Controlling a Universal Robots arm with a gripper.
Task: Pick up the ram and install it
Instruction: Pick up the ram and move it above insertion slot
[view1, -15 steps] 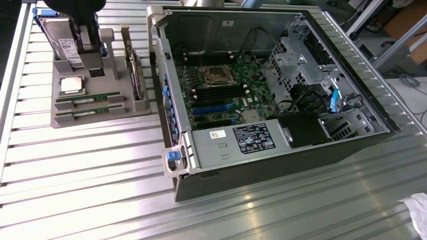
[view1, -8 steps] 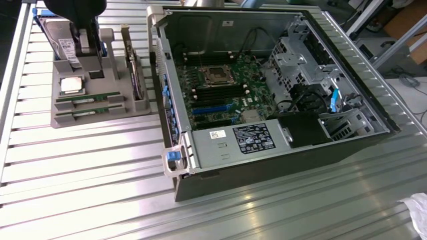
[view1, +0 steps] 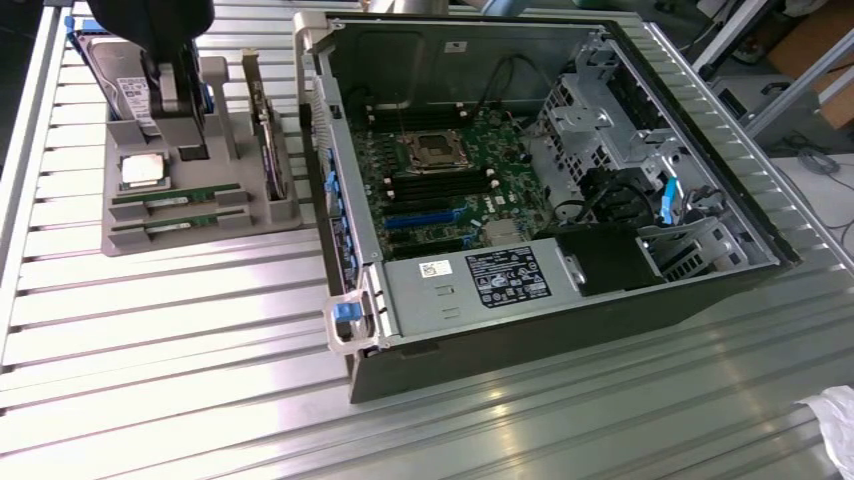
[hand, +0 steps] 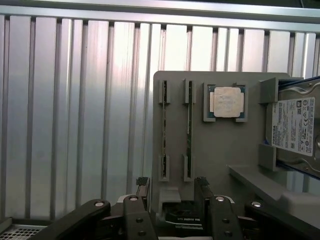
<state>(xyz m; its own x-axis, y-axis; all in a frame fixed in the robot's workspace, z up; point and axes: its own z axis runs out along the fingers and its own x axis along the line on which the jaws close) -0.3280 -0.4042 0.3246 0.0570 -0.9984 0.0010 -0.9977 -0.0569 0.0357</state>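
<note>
- 2 ram sticks stand on edge in parallel slots of the grey holder tray (hand: 225, 150). The inner ram stick (hand: 188, 127) is just beside the CPU (hand: 226, 101), and the outer ram stick (hand: 164, 127) runs along the tray's edge.
- Both sit fully in their slots. Neither is lifted or placed in the open computer case (view1: 534, 180), which lies right beside the tray, toward the exterior view's right.
- 1 gripper (hand: 171, 186) hangs over the tray with its fingers spread wide and nothing between them.
- Key relation: the sticks lie straight out beyond the fingertips (hand: 142, 184), away from the wrist. Their long axes run in line with the gap, so the jaws would close across the thin faces, not the ends.
- Both sticks fall within the span of the gap, so I cannot tell which one is aimed at.
- In the exterior view the gripper is over the tray's far part, near the upright hard drive (view1: 114, 75). The sticks lie on the camera side of it, with their long axes running left to right.
</note>
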